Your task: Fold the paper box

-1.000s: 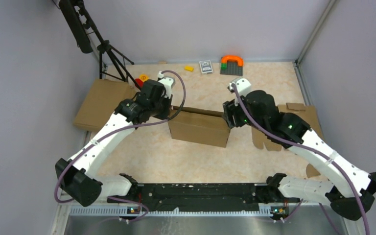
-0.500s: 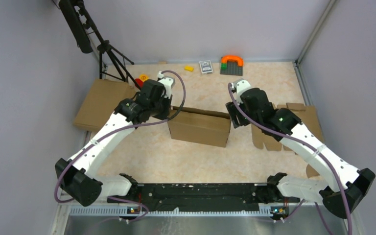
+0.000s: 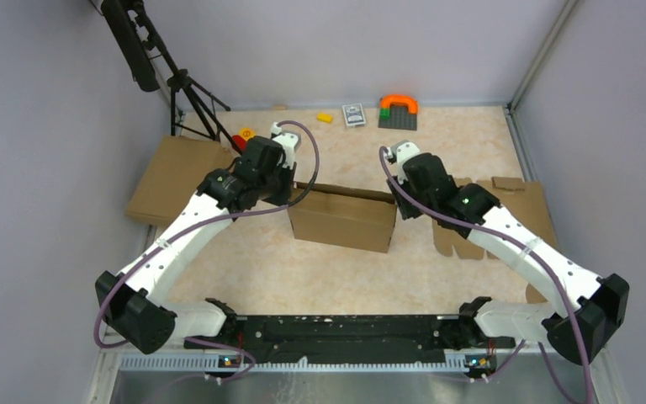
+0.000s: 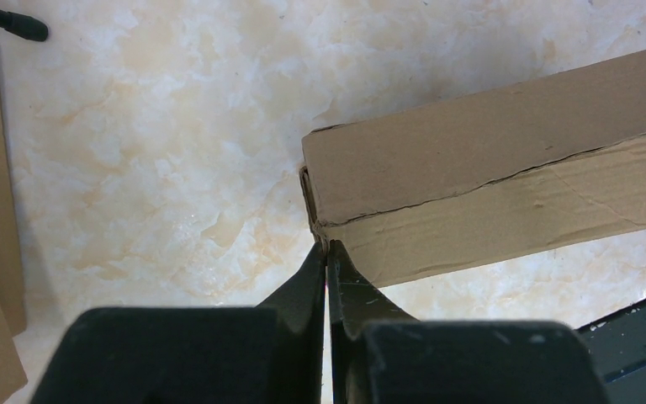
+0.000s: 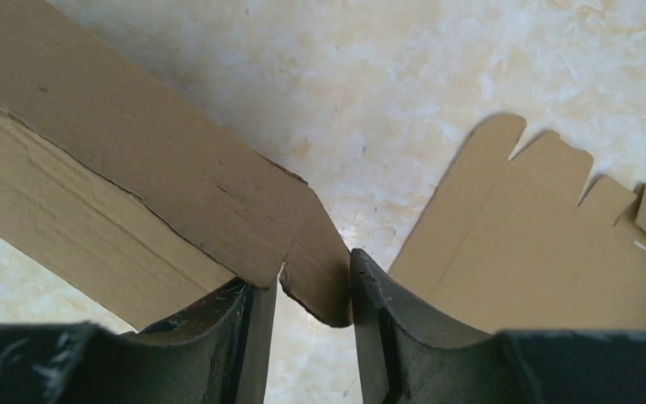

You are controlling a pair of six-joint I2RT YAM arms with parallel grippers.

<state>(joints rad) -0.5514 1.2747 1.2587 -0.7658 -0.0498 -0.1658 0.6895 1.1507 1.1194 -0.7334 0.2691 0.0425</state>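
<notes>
1. Located paper box (image 3: 342, 220) at mid-table, between the two arms. Partly formed: long walls raised, top not closed.
2. Found left gripper (image 4: 327, 252) fully closed, with the cardboard edge pinched between the fingertips. Tips set on the box's left end corner, at the seam. Judged a brace, placed to stop the box sliding leftward during work on the other end.
3. Found right gripper (image 5: 307, 286) part open, straddling rounded end tab (image 5: 324, 269) at the box's right end. Contact with the tab at one finger, clear gap at the other. Not clamped as seen; judged poised to pinch the tab and turn it inward.
4. Noted notched cardboard blank (image 5: 538, 244) lying flat near the table's right edge, just beside the right gripper. Noted flat cardboard sheet (image 3: 177, 177) at the left edge. Neither touched by an arm.
5. Risk, as judged: skewed box or off-score crease on loss of the brace.
</notes>
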